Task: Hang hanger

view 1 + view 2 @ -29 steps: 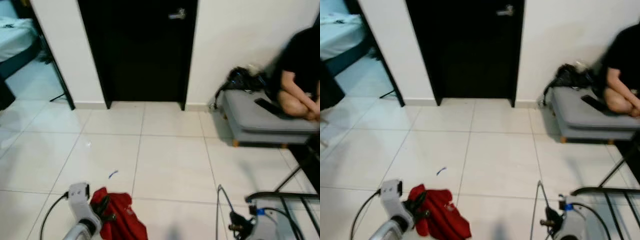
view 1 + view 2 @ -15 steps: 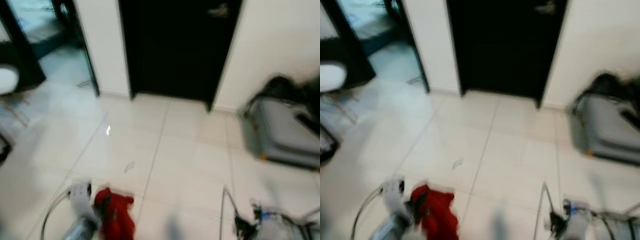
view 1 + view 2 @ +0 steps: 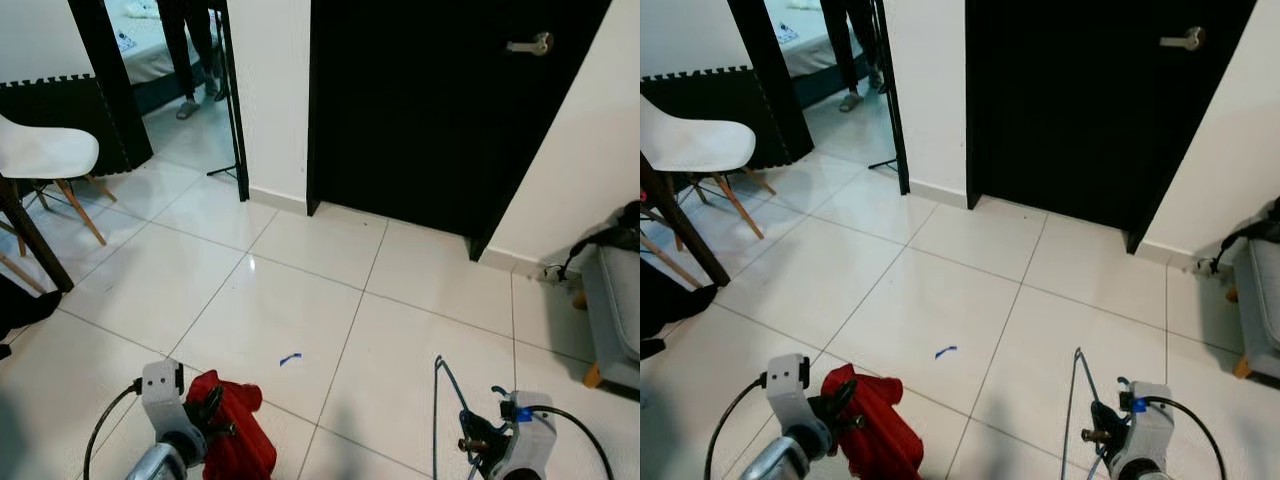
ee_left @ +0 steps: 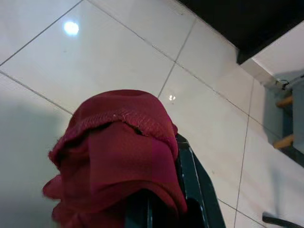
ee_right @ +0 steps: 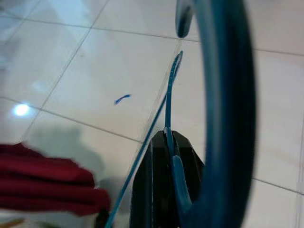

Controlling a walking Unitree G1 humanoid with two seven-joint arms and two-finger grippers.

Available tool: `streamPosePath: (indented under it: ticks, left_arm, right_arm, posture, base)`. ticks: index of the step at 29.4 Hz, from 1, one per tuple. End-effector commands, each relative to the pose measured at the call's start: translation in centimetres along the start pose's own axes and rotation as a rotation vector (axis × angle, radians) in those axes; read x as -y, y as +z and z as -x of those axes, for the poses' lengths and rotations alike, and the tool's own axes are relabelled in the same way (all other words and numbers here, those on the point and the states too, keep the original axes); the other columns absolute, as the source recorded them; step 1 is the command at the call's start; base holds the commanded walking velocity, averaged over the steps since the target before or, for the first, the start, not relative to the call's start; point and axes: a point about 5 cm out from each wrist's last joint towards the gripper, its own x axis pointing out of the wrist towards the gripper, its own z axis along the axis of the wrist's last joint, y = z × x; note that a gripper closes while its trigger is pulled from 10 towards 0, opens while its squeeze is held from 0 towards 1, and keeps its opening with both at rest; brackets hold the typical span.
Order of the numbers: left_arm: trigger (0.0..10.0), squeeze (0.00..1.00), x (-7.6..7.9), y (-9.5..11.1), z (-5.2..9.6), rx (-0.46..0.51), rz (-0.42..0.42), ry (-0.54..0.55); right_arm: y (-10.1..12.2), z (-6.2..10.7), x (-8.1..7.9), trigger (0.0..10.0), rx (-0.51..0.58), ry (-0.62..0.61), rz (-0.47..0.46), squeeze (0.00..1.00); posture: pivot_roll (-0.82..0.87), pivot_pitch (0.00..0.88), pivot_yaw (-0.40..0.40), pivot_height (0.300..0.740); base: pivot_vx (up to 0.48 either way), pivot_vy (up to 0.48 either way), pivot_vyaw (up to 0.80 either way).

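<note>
My left gripper (image 3: 208, 420) is low at the front left, shut on a bunched red cloth (image 3: 238, 442). In the left wrist view the red cloth (image 4: 116, 152) drapes over the black fingers (image 4: 194, 187) and hides most of them. My right gripper (image 3: 472, 446) is low at the front right, shut on a blue wire hanger (image 3: 437, 405) that stands up from it. In the right wrist view the hanger's hook (image 5: 229, 95) curves close to the camera, and its thin wire (image 5: 167, 104) runs out from between the fingers (image 5: 153, 190).
A black closed door (image 3: 440, 100) with a silver handle (image 3: 528, 45) is straight ahead. An open doorway at the left shows a person's legs (image 3: 190, 50). A white chair (image 3: 45, 150) stands far left. A grey bench (image 3: 615, 310) and black bag (image 3: 612, 238) sit at the right. White tiled floor lies between.
The whole picture has swung: the camera turned left, so the bench and seated person slid out to the right and the chair and doorway came in. Both grippers hold as before.
</note>
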Motion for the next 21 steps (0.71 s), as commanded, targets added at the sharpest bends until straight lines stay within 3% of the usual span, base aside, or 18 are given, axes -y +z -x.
streamPosePath:
  ticks: [1, 6, 8, 12, 13, 14, 21]
  left_arm:
    - [10.0, 0.00, -0.9, 0.6, 0.2, 0.031, 0.008, 0.056]
    - [10.0, 0.00, -2.3, 2.3, 0.2, 0.087, -0.014, 0.124]
    - [10.0, 0.00, -3.1, 6.1, -0.1, 0.194, -0.040, 0.134]
    - [10.0, 0.00, -3.2, 8.4, -0.5, 0.248, -0.066, 0.124]
    - [10.0, 0.00, -3.0, 10.2, -1.0, 0.292, -0.088, 0.105]
    - [10.0, 0.00, -2.8, 10.7, -1.1, 0.304, -0.094, 0.099]
    - [10.0, 0.00, -1.1, 10.3, -1.8, 0.302, -0.103, 0.055]
  right_arm:
    - [-0.4, 0.4, 0.5, 10.0, -0.016, -0.024, 0.001, 0.00]
    - [-0.4, 0.4, 0.5, 10.0, -0.016, -0.020, -0.002, 0.00]
    - [0.9, -0.3, 1.1, 10.0, 0.027, -0.032, -0.008, 0.00]
    - [2.6, -1.1, 1.6, 10.0, 0.077, -0.049, -0.013, 0.00]
    - [4.7, -1.9, 1.7, 10.0, 0.130, -0.036, 0.007, 0.00]
    - [5.4, -2.2, 1.6, 10.0, 0.144, -0.024, 0.027, 0.00]
    - [8.1, -3.2, 0.5, 10.0, 0.196, 0.035, 0.088, 0.00]
  posture:
    - [0.07, 0.068, -0.015, 0.740]
    - [0.08, 0.067, -0.019, 0.740]
    - [0.09, 0.065, -0.007, 0.740]
    - [0.09, 0.065, -0.003, 0.740]
    - [0.09, 0.064, -0.003, 0.740]
    - [0.09, 0.064, -0.003, 0.740]
    - [0.08, 0.070, -0.006, 0.740]
  base:
    - [0.262, 0.000, 0.00]
    - [0.290, 0.000, 0.00]
    - [0.321, 0.000, 0.00]
    - [0.323, 0.000, 0.00]
    - [0.326, 0.000, 0.00]
    - [0.326, 0.000, 0.00]
    - [0.321, 0.000, 0.00]
